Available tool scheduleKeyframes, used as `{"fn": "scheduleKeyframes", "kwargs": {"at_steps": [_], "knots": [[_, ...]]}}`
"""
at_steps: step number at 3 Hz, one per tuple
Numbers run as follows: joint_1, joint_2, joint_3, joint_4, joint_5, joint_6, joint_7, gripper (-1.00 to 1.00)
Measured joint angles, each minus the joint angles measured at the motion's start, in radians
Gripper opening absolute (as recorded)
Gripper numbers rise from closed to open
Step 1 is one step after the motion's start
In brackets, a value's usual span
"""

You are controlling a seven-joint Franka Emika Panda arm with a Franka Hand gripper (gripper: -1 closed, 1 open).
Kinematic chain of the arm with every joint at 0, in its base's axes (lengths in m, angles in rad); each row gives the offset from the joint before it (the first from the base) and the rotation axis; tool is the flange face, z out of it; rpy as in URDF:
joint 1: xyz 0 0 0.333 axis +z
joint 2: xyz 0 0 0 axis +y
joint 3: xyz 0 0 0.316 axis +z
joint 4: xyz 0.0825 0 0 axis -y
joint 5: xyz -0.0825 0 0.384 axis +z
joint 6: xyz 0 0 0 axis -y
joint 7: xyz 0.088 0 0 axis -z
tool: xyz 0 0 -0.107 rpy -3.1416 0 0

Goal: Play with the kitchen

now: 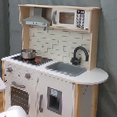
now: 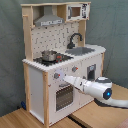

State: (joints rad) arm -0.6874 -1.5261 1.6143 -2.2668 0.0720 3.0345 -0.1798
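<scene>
The kitchen stands upright, its oven front facing the tool.

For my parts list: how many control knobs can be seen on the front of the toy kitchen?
2: left knob and right knob above the oven door. More may be hidden.

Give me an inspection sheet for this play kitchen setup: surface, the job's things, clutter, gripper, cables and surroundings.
Surface: wooden table under the kitchen, bare where visible.
Job's things: the kitchen stands upright; oven door shut; small pot on the black stovetop; grey sink with black faucet; microwave and range hood on top.
Clutter: nothing seen.
Gripper: the gripper is at the knob panel above the oven door in the second exterior view; contact cannot be told.
Cables: nothing seen.
Surroundings: grey curtain behind the kitchen.
</scene>
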Motion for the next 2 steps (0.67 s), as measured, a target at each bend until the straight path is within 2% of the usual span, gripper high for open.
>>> {"fn": "scheduleKeyframes", "kwargs": {"at_steps": [1,2], "knots": [[-0.025,0.000,-0.018,0.042,0.000,-0.055,0.067,1.00],[-0.106,0.000,-0.018,0.103,0.000,-0.055,0.092,1.00]]}}
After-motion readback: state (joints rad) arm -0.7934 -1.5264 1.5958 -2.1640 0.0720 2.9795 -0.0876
